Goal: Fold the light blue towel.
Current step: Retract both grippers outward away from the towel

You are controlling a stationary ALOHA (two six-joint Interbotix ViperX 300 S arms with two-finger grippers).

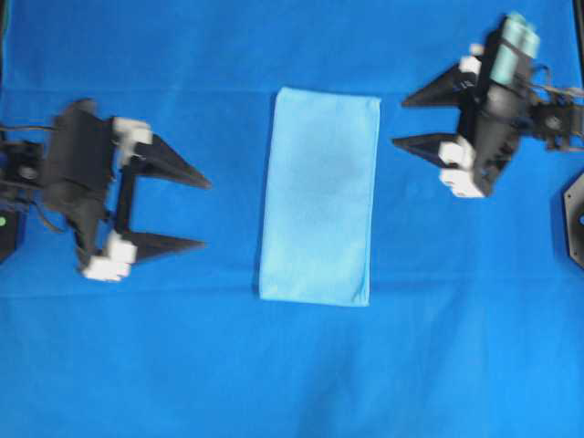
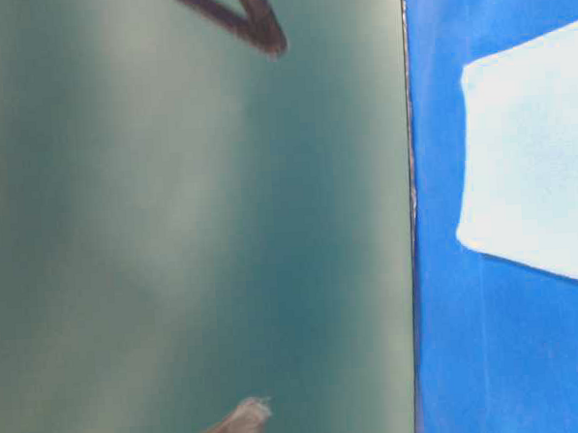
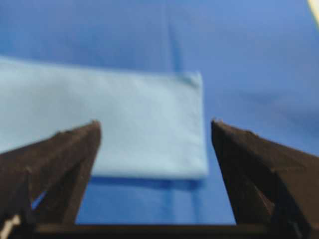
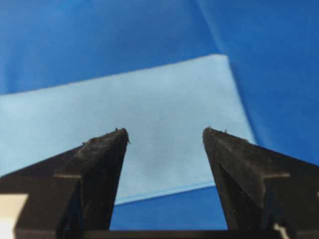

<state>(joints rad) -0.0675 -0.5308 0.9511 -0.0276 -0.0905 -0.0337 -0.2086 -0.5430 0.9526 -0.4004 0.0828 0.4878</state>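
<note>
The light blue towel (image 1: 319, 196) lies flat on the darker blue cloth as a tall rectangle, folded in half, in the middle of the overhead view. It also shows in the table-level view (image 2: 538, 155), the left wrist view (image 3: 109, 124) and the right wrist view (image 4: 149, 109). My left gripper (image 1: 206, 214) is open and empty, a short way left of the towel's lower half. My right gripper (image 1: 398, 120) is open and empty, just right of the towel's upper right corner. Neither touches the towel.
The royal-blue cloth (image 1: 292, 365) covers the whole table. A black mount (image 1: 575, 219) sits at the right edge. In the table-level view a grey-green blurred surface (image 2: 173, 232) fills the left two thirds.
</note>
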